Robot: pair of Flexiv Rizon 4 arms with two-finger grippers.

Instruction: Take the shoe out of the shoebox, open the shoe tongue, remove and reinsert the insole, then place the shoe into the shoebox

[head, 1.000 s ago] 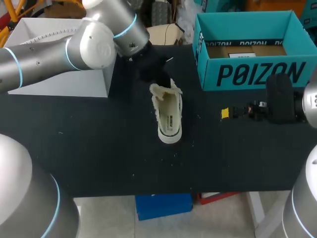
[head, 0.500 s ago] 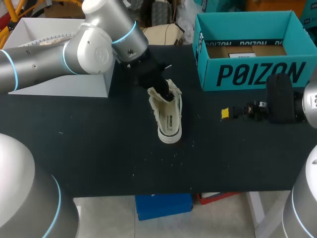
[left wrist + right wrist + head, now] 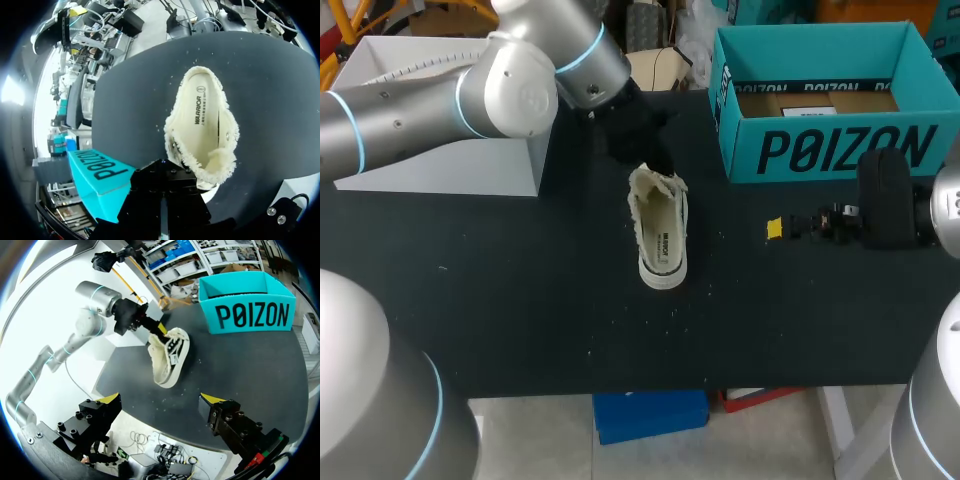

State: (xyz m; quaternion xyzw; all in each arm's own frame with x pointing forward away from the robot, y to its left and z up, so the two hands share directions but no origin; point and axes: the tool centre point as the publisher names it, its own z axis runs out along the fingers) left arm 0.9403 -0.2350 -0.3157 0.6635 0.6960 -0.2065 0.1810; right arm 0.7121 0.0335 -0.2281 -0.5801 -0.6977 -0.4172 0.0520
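Observation:
A cream fleece-lined shoe (image 3: 661, 233) lies on the black table, its opening facing up and its toe end toward the far side. My left gripper (image 3: 653, 160) hovers just above that toe end, shut, with nothing seen between its fingers. In the left wrist view the shoe (image 3: 205, 125) lies right ahead of the dark gripper (image 3: 162, 175), whose yellow tips are hidden. The teal shoebox (image 3: 820, 100) stands open at the far right. My right gripper (image 3: 160, 400) stands open and empty, well short of the shoe (image 3: 167, 357), beside the shoebox (image 3: 247, 310).
A white box (image 3: 440, 120) sits at the far left, under my left arm. Bare black tabletop (image 3: 520, 320) stretches between the shoe and the front edge. Small white crumbs dot the table near the shoe.
Half a second ago my left gripper dipped into the shoe's opening; now it has lifted back out toward the far side. The shoe has barely shifted. My right arm has not moved.

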